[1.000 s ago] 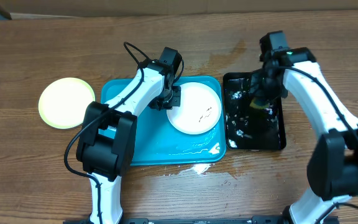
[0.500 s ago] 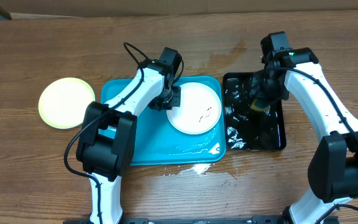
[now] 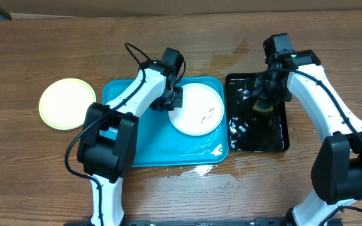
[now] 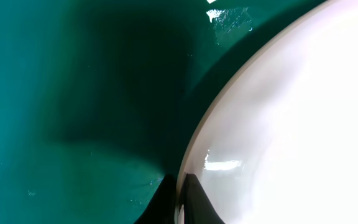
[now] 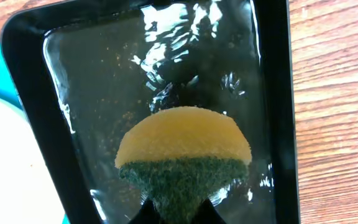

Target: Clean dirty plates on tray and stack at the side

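Note:
A white plate (image 3: 198, 108) with small dark smears lies on the right half of the turquoise tray (image 3: 162, 141). My left gripper (image 3: 173, 102) is shut on this plate's left rim. In the left wrist view the two dark fingertips (image 4: 180, 194) pinch the plate (image 4: 291, 124) edge above the tray (image 4: 73, 93) floor. A pale yellow-green plate (image 3: 67, 103) rests on the table left of the tray. My right gripper (image 3: 264, 99) is shut on a yellow and green sponge (image 5: 183, 152), held over the black tray (image 5: 277, 93).
The narrow black tray (image 3: 258, 143) holds rippling water and stands just right of the turquoise tray. Water puddles lie on the turquoise tray's front part and on the table (image 3: 200, 169) before it. Bare wooden table extends all around.
The water glints in the black tray have shifted, and the right gripper with the sponge has moved only slightly. The left arm and the plates have not moved.

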